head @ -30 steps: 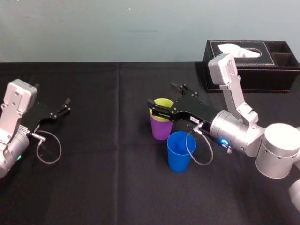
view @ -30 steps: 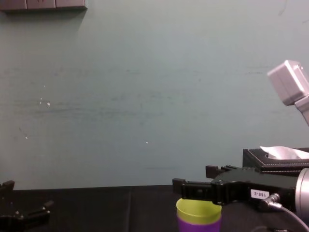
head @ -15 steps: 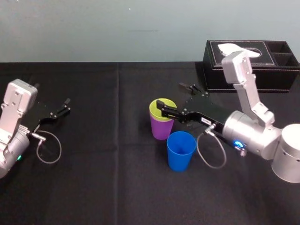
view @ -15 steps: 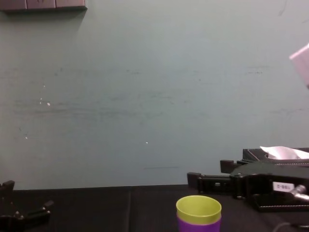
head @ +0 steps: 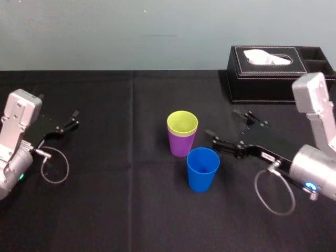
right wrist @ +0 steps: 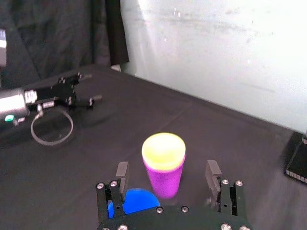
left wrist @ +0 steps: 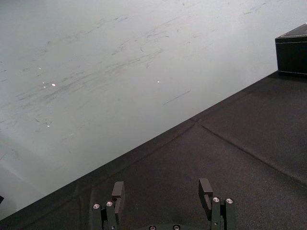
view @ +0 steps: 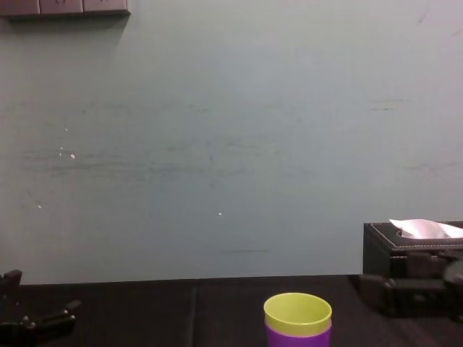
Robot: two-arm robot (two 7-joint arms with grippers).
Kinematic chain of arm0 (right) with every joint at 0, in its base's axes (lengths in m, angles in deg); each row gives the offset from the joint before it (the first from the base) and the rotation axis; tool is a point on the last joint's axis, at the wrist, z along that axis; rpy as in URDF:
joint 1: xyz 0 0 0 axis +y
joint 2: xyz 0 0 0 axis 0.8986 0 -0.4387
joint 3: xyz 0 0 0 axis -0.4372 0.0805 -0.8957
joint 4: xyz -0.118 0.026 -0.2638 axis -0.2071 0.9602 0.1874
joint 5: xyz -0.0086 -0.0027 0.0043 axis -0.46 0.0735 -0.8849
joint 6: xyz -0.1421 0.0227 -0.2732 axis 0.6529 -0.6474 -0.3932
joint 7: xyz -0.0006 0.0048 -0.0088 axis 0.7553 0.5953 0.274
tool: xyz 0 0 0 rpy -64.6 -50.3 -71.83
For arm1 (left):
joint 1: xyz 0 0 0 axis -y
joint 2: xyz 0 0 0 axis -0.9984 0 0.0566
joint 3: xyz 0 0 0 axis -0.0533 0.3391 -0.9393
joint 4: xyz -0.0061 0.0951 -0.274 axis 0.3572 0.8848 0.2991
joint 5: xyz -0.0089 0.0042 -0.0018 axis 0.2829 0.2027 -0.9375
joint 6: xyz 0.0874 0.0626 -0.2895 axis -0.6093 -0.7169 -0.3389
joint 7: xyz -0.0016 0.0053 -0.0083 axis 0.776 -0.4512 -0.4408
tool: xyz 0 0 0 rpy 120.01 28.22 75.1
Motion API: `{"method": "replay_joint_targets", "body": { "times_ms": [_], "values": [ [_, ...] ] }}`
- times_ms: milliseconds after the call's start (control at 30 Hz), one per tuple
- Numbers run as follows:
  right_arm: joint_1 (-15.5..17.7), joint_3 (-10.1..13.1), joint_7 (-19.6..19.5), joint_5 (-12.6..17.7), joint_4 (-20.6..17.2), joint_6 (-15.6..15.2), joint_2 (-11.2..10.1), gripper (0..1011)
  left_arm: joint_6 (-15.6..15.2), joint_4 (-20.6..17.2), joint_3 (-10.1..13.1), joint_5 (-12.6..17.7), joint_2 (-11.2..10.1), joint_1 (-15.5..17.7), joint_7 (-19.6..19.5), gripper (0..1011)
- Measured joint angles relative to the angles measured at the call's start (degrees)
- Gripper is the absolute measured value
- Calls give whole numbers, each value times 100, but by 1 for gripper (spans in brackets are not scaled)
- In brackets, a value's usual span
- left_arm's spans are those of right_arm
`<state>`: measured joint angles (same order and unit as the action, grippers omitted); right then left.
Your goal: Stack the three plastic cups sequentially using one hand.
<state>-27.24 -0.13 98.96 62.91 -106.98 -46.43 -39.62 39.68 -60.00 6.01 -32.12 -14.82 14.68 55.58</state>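
Nesting inside the smooth tapered purple cup (head: 181, 146) sits the yellow-green cup (head: 182, 124).

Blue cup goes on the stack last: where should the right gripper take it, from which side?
Upper wall just below the rim of the blue cup, from the robot's right, where the open right gripper sits. It stands upright, and the purple cup crowds its far-left side.
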Motion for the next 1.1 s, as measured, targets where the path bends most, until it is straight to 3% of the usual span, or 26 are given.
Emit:
{"method": "replay_joint_targets", "body": {
  "times_ms": [300, 633, 900, 1100],
  "values": [
    [740, 226, -7, 103, -315, 12, -468, 1000, 0, 0, 0, 0, 0, 0, 0, 1011],
    [1279, 339, 17, 136, -416, 229, -653, 1000, 0, 0, -1, 0, 0, 0, 0, 1011],
    [1410, 197, 3, -79, -389, 297, -624, 1000, 0, 0, -1, 0, 0, 0, 0, 1012],
    [1364, 13, -78, -281, -217, 374, -383, 1000, 0, 0, 0, 0, 0, 0, 0, 1011]
  ]
}}
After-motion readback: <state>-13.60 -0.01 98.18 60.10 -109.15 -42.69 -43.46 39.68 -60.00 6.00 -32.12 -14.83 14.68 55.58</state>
